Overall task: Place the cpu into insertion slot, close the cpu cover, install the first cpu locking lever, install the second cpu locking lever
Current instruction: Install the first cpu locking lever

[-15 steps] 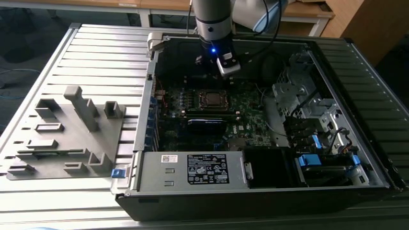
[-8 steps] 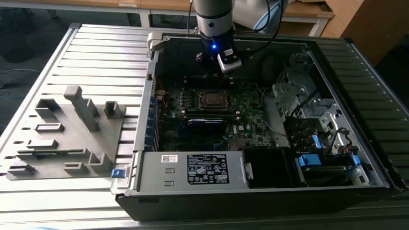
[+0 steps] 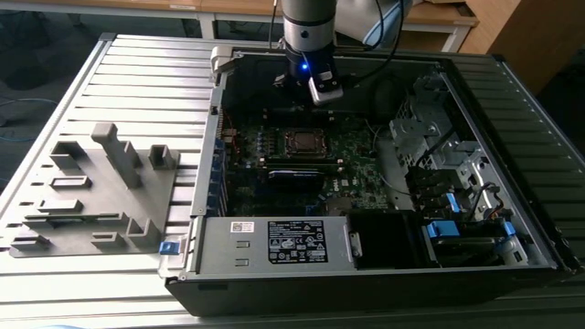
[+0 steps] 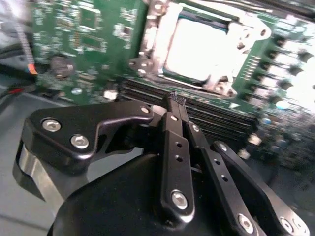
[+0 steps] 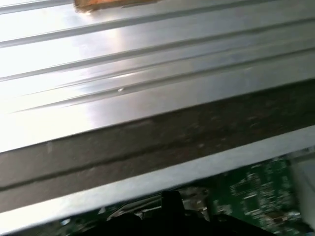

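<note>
CPU [image 4: 199,46] sits flat in its socket on the green motherboard [image 4: 74,39], a pale, dull square framed by the shiny cpu cover [image 4: 224,73] lying down around it. In the second wrist view the gripper [image 4: 175,101] hangs above the board at about 6 o'clock from the socket, fingers [image 4: 172,142] pressed together, holding nothing. Case walls [image 3: 219,137] ring the board closely.

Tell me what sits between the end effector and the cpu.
In the second wrist view, dark memory slots run across the green board between the end effector and the cpu, which lies in its socket.
</note>
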Controlling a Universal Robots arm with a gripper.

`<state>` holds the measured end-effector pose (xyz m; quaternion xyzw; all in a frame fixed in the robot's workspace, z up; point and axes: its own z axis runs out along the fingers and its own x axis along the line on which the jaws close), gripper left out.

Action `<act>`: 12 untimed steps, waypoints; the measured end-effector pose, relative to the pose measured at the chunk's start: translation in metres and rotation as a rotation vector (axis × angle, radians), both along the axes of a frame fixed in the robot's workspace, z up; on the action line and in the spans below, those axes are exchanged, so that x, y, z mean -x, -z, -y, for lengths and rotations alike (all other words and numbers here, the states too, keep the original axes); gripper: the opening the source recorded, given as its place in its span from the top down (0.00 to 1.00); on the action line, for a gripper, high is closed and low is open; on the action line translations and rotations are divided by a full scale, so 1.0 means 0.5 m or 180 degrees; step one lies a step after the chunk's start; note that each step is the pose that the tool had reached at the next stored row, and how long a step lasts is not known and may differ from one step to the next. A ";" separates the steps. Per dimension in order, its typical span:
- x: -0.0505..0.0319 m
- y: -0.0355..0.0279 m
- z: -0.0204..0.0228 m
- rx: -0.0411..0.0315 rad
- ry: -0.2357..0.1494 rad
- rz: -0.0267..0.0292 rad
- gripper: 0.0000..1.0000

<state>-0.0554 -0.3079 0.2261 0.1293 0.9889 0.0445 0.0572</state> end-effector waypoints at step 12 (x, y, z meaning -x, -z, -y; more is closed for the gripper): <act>-0.001 0.001 -0.0001 0.0049 -0.0075 -0.0248 0.89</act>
